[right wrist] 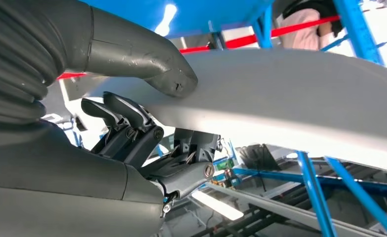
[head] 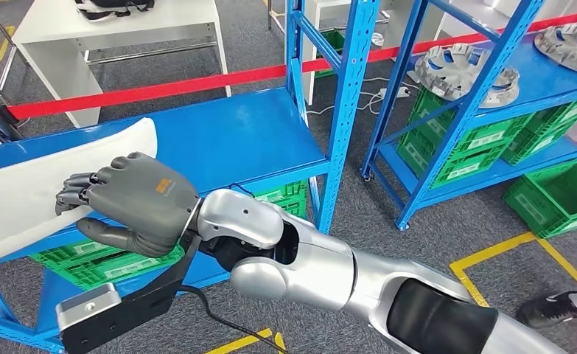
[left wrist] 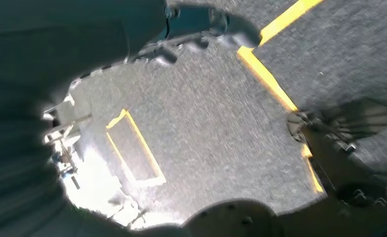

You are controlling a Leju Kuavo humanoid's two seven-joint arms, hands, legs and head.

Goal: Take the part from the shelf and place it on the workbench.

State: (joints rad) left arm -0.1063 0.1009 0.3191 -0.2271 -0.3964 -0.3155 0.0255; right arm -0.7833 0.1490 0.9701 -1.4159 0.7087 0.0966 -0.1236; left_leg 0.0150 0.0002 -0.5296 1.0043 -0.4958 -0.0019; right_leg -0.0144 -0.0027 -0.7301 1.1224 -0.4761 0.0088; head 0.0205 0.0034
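Closest in, the right hand (head: pixel 134 203) grips the white part (head: pixel 42 188) at its edge: dark fingers (head: pixel 71 190) curl over the top face while the thumb (right wrist: pixel 147 59) presses the opposite face, a pinch that probably suits a thin, curved panel. The part sits partly over the blue shelf (head: pixel 226 136), and whether it rests on the deck or is lifted clear is hard to tell. Its far end is cut off by the head view's edge. Beyond lie green crates (head: pixel 484 147) and round metal castings (head: pixel 466 70) on a second rack. The left hand cannot be made out in its blurred wrist view.
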